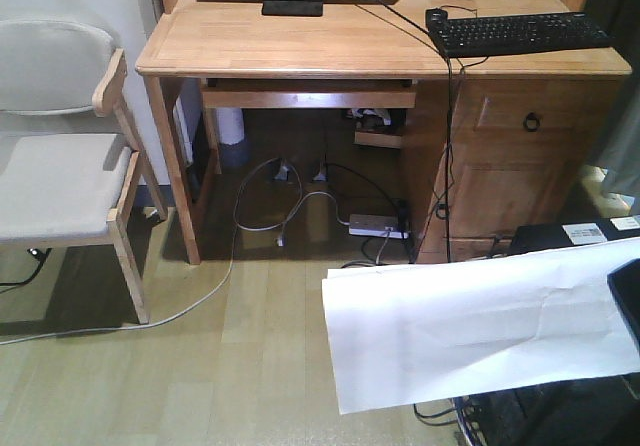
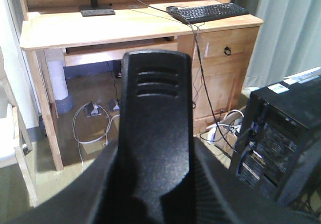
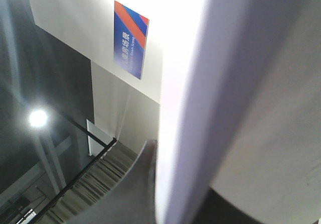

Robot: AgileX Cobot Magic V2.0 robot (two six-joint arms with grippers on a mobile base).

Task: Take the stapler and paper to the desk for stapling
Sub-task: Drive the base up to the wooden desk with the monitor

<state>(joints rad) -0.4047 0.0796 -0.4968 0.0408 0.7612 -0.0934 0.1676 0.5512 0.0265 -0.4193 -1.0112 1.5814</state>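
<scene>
The desk (image 1: 300, 41), a wide light-wood top with a drawer unit under its right end, fills the upper part of the front view. Most of its surface is bare. A pale upholstered chair (image 1: 60, 181) stands just beside its left end. The paper (image 1: 480, 326), a white creased sheet, hangs in the air at lower right, well short of the desk, above the wooden floor and a black computer tower (image 2: 281, 138). Its right edge meets a dark shape at the frame border. In the right wrist view the sheet runs close past the camera, and the right fingers (image 3: 138, 184) show as two dark grey pads, one on each side of it; they appear closed on the paper. A black keyboard (image 1: 520, 33) lies on the desk's right end. The stapler (image 2: 155, 133), black with three ridges near its tip, rises in the middle of the left wrist view, off the desk. The left fingers (image 2: 88, 204) press close on both sides of its lower part, gripping it. A black mouse (image 1: 437, 16) sits just left of the keyboard.
</scene>
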